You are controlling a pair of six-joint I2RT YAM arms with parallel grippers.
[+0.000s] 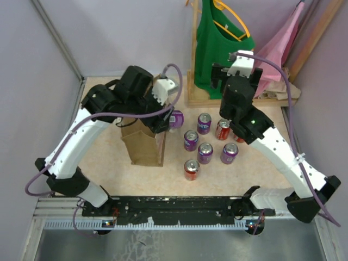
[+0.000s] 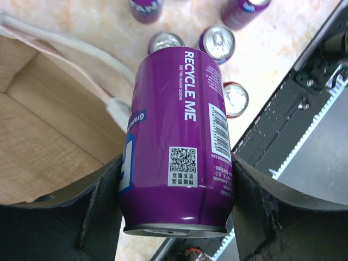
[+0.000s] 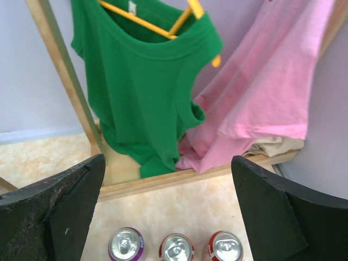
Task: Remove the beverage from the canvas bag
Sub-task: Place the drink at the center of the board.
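Purple can [image 2: 174, 136] fills my left wrist cam. It's clamped between the two fingers of the left end effector [image 2: 176, 212], which pinch its sides close to the end nearest the lens. Its long axis runs straight out along the fingers, away from the camera, with the far end tipped down toward the tabletop [image 1: 109, 163]. So it isn't upright, and I reckon it'll need a wrist turn before it can stand.

Just left of the can is the open mouth of the bag [image 1: 142, 147], with a pale strap [image 2: 81, 51] draped along the rim. From the overhead view the can sits just past the bag's right top edge, up in the air, so I'd call it out of the bag but not put down.

The thing that matters for the next bit is what's below and beyond the can. That's bare tabletop between the bag and the loose cans [image 1: 205, 152], a cluster of purple and red ones standing to the right. I'd guess the drop spot is that gap, and the left arm is the one on it.

The right end effector [image 3: 171, 209] is well apart from all this, fingers spread wide with nothing in them. It hangs over the far row of cans, facing the wooden rack [image 1: 193, 54] with the green shirt [image 3: 141, 81] and pink shirt [image 3: 261, 87].
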